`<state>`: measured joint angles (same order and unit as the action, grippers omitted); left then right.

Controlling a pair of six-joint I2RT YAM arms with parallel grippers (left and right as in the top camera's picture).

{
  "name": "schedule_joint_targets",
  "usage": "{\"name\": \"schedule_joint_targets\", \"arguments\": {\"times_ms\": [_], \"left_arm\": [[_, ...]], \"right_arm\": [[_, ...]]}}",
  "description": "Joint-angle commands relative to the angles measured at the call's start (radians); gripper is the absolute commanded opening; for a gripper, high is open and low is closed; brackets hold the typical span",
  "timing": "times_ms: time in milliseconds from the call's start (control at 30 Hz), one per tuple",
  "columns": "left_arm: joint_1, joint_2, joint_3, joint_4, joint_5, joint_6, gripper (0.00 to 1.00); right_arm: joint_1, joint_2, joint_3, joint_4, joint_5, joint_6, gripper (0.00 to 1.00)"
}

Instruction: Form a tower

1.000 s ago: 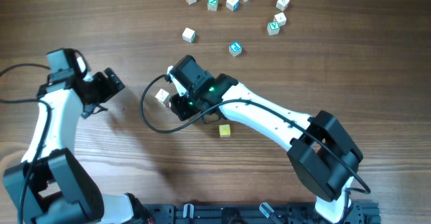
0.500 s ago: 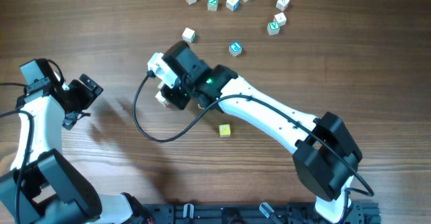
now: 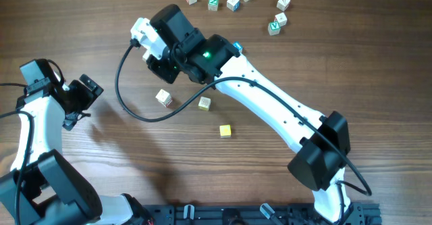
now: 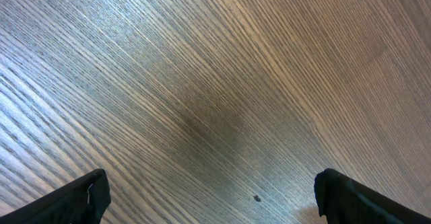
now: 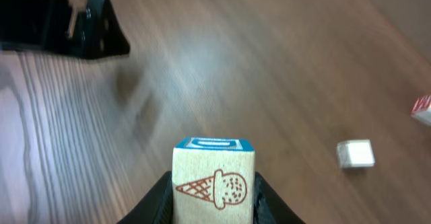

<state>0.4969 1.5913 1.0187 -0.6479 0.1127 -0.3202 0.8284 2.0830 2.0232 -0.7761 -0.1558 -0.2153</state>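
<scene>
- At far left, left gripper (image 4: 211, 197) hangs over bare table, jaws spread wide, holding nothing.
- Right gripper (image 5: 214, 207) pinches an ice-cream cube (image 5: 214, 180), lifted: likely the carrying step.
- Tower: no stack visible; red-marked cube (image 3: 163, 97) nearby looks the likely base.
- Next: centre over it, lower squarely, release.

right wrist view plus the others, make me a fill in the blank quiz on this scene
The right gripper is shut on a cube bearing a red ____ drawing.
That cube's top face is edged in ____.
The left gripper has its jaws ____ above the table.
Overhead, the lone cube nearest the arm bases is ____.
Missing words: ice cream cone; blue; open; yellow
</scene>
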Motion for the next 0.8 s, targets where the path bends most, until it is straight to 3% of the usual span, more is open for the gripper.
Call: {"name": "schedule_joint_targets", "arguments": {"times_ms": [0, 200, 767], "left_arm": [[0.005, -0.011, 0.016, 0.0, 0.001, -0.009, 1.0], [0.005, -0.011, 0.016, 0.0, 0.001, -0.009, 1.0], [0.005, -0.011, 0.016, 0.0, 0.001, -0.009, 1.0]], "right_arm": [[0.002, 0.07, 0.014, -0.068, -0.025, -0.031, 0.04], [0.003, 0.107, 0.011, -0.149, -0.101, -0.018, 0.04], [0.026, 0.217, 0.011, -0.079, -0.137, 0.061, 0.04]]}}
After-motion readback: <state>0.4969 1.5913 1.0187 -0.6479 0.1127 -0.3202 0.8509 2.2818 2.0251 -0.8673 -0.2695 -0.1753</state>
